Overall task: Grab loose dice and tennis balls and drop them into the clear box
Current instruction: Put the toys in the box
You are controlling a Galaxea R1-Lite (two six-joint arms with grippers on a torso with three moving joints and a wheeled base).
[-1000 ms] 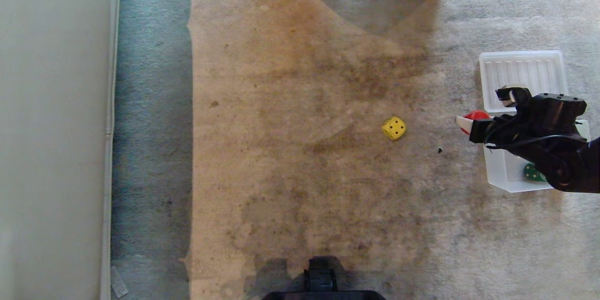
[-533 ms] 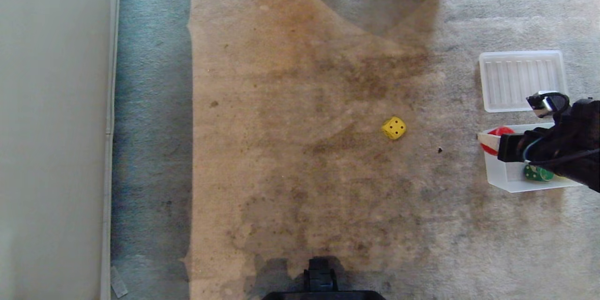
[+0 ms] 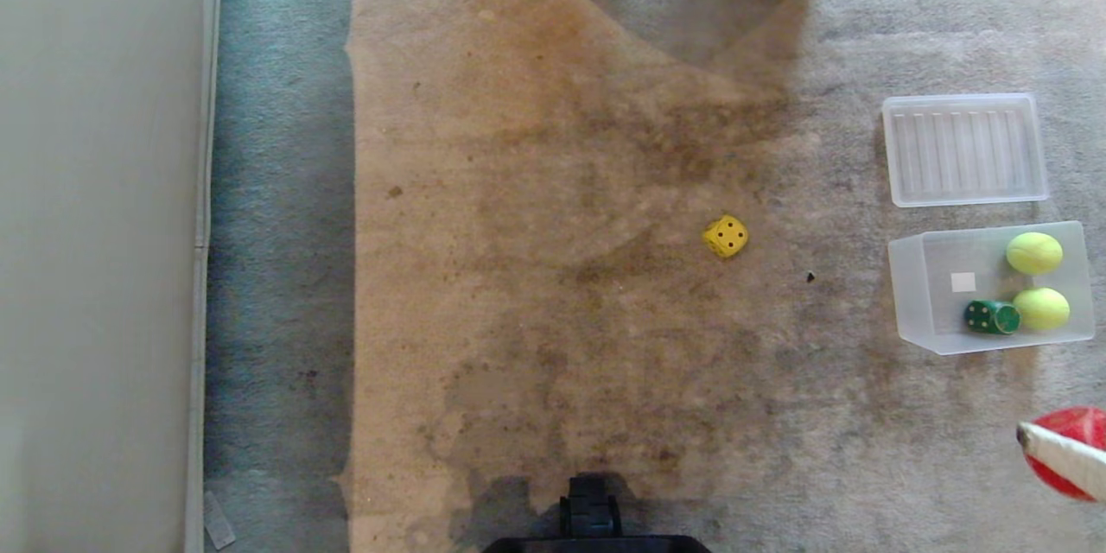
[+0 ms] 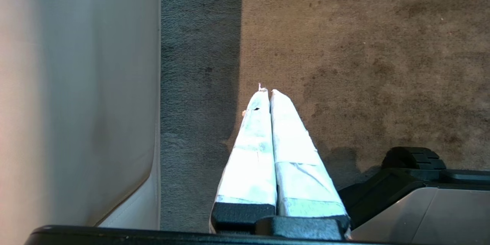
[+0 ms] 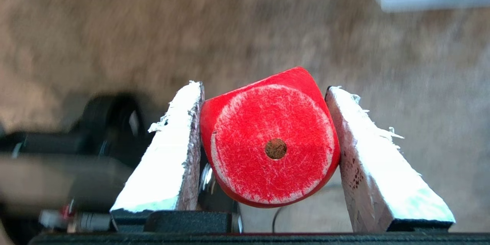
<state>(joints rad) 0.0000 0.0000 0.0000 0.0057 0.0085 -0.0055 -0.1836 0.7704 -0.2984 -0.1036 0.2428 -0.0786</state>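
Observation:
My right gripper (image 5: pixel 264 86) is shut on the red die (image 5: pixel 268 145), which shows one pip in the right wrist view. In the head view the red die (image 3: pixel 1071 428) and one white finger (image 3: pixel 1058 454) show at the lower right edge, nearer to me than the clear box (image 3: pixel 907 285). Inside the box lie two tennis balls (image 3: pixel 1033 252) (image 3: pixel 1041 308) and a dark green die (image 3: pixel 991 317). A yellow die (image 3: pixel 726 236) rests on the carpet left of the box. My left gripper (image 4: pixel 267 91) is shut and parked near the base, holding nothing.
The flat ribbed lid (image 3: pixel 963 149) lies on the carpet just beyond the box. A pale wall or panel (image 3: pixel 104 233) runs along the left side. My base (image 3: pixel 592 518) shows at the bottom centre. A small dark speck (image 3: pixel 810 276) lies between the yellow die and the box.
My right gripper, still holding the red die, has swung from over the box's left edge back toward me to the lower right edge. The box's contents are now uncovered.

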